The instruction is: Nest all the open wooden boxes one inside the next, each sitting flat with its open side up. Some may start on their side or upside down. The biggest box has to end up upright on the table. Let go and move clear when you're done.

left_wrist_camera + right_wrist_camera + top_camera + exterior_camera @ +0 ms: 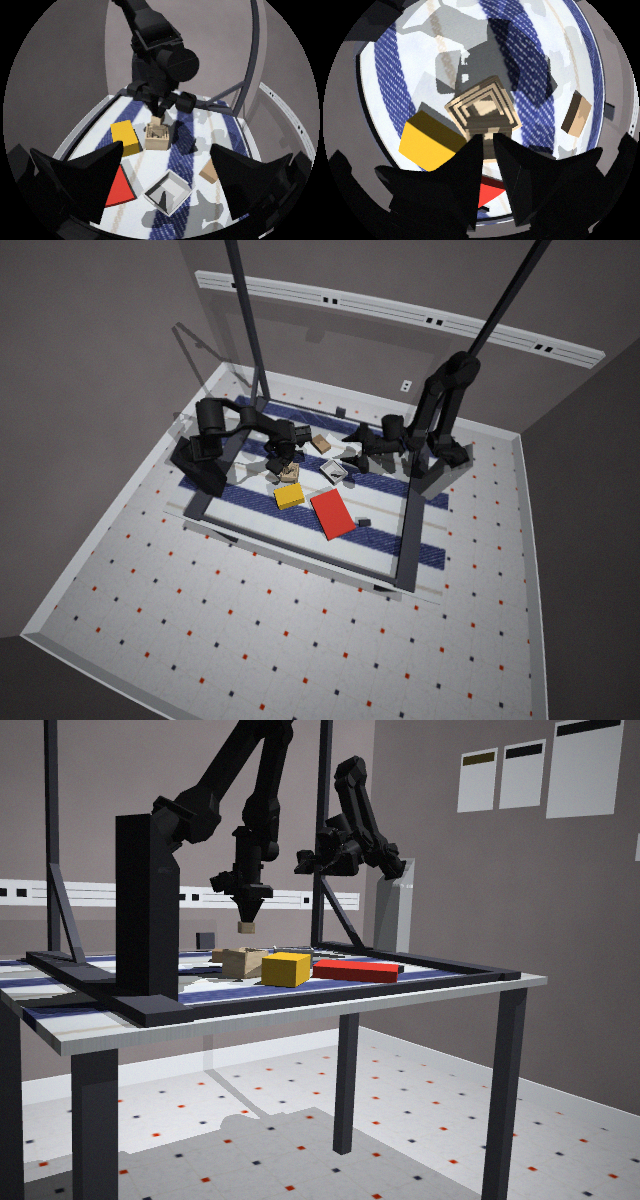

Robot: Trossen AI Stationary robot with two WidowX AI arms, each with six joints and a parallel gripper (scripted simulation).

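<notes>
Grey walls and a speckled pale floor surround the blue-and-white striped worktop [381, 504] [310, 1013] [142, 165] [415, 45], framed by dark rails.

Contents, largest first:
- Flat red block [332, 513] [355, 971] [120, 189] [490, 192]: lies towards the front rail, apart from the nest.
- Yellow block [289, 495] [285, 970] [124, 135] [427, 145]: just beside the nest on its front side; probably the closest hazard if a finger swings low.
- Pale wooden box nest [289, 478] [241, 964] [157, 144] [472, 91]: outer box upright on the worktop, several rims one inside another.
- Grey-white open tray [326, 476] [292, 949] [155, 204]: open side up, apart from the nest; not wood by its look, likely no part of the task.
- Tan block [321, 443] [218, 955] [208, 171] [576, 115]: behind the tray, apart from it.
- Small wooden box [246, 927] [157, 120] [489, 146]: raised above the nest.
- Small dark block [364, 522] [401, 969]: beside the red one.

Right tool [279, 466] [248, 918] [157, 112] [488, 135]: nearly closed, pinching the small wooden box from above, presumably so it can drop in last. Clearance inside the rims looks tight; centring and squaring should precede lowering.

Left tool [343, 450] [310, 867] [167, 145]: spread, nothing gripped, held back; that leaves the right arm room.

Judgement: nesting nearly complete.
</notes>
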